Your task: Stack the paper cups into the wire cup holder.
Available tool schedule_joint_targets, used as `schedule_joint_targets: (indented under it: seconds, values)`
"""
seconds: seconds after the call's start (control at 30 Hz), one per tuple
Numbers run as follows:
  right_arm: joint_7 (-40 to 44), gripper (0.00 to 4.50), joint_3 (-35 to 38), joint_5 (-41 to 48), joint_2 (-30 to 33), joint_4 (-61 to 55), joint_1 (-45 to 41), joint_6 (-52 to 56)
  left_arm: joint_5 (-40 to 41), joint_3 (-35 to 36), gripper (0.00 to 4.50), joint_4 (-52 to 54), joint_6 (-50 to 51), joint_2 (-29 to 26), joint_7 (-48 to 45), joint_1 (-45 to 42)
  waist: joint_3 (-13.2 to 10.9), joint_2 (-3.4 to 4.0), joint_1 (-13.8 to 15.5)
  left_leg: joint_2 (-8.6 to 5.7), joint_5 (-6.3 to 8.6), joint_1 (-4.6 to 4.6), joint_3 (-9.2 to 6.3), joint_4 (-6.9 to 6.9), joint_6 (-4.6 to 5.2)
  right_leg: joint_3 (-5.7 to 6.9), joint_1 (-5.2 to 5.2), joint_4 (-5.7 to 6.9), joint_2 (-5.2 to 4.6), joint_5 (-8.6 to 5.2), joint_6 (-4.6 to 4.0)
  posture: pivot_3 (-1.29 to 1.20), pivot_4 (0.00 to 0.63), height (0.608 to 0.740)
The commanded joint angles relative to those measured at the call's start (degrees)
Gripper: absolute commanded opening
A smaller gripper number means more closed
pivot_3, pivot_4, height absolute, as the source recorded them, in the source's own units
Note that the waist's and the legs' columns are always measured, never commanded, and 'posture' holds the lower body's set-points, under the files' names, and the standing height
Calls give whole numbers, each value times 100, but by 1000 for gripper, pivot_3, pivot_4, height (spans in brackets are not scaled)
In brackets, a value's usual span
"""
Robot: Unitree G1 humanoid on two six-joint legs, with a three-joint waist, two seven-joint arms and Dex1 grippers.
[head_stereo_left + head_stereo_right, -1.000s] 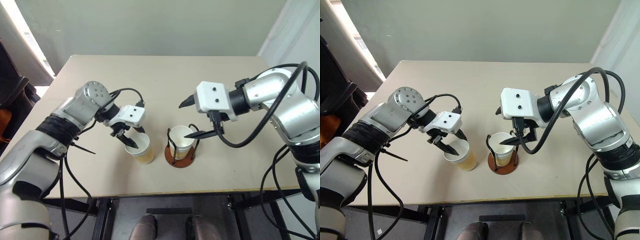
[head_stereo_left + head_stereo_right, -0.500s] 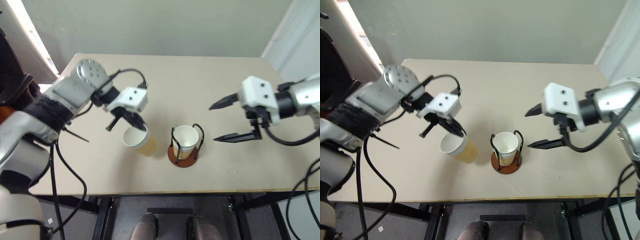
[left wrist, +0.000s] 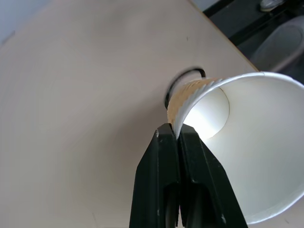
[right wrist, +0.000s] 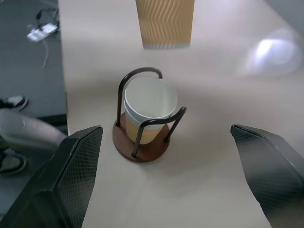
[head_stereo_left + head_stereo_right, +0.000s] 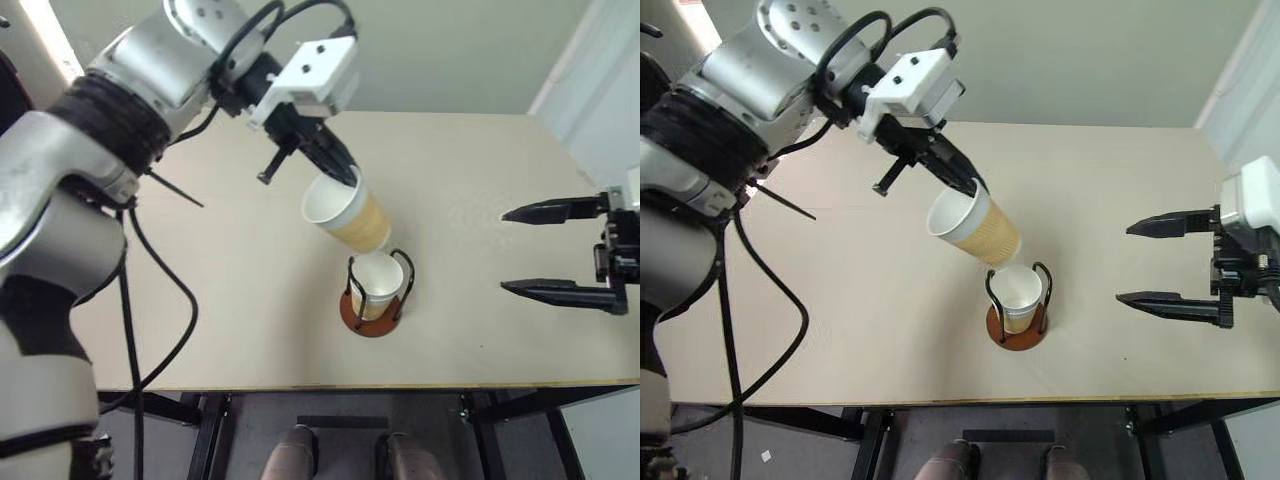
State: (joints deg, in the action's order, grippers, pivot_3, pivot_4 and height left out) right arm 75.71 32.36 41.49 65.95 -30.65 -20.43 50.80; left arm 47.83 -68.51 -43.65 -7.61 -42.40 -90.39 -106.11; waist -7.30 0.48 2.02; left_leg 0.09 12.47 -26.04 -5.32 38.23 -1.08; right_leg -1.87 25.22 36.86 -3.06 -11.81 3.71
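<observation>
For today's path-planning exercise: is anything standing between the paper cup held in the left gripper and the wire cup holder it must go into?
Nothing visible blocks it. The left gripper pinches the tilted paper cup by its rim, in the air just above the wire cup holder. The holder already has cups nested in it, open side up. The right gripper is off to the side.

beige table (image 5: 200,290), wire cup holder (image 5: 375,290) standing on it, seemingly two nested cups (image 4: 149,107) inside

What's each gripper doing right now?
Left gripper: shut on the rim of a paper cup, held tilted in the air above the holder.
Right gripper: open, holding nothing.
</observation>
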Motion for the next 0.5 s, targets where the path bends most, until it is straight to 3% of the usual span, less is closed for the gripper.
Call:
schedule_joint_targets:
  seconds: [0.03,0.5]
  values:
    - [-242,4500,458,328,152,-332,134,144,35,-255,17,-280,-375,344,-211,-331,-1,1,2,-12,2,0,8,-1,3,3,-1,-4,0,0,7,0,150,740]
    - [-862,4500,1211,1004,273,-919,772,498,14,-923,17,-694,-756,1272,-211,-343,-2,2,121,-35,58,-26,14,86,52,-14,-25,-9,-20,-26,87,0,150,740]
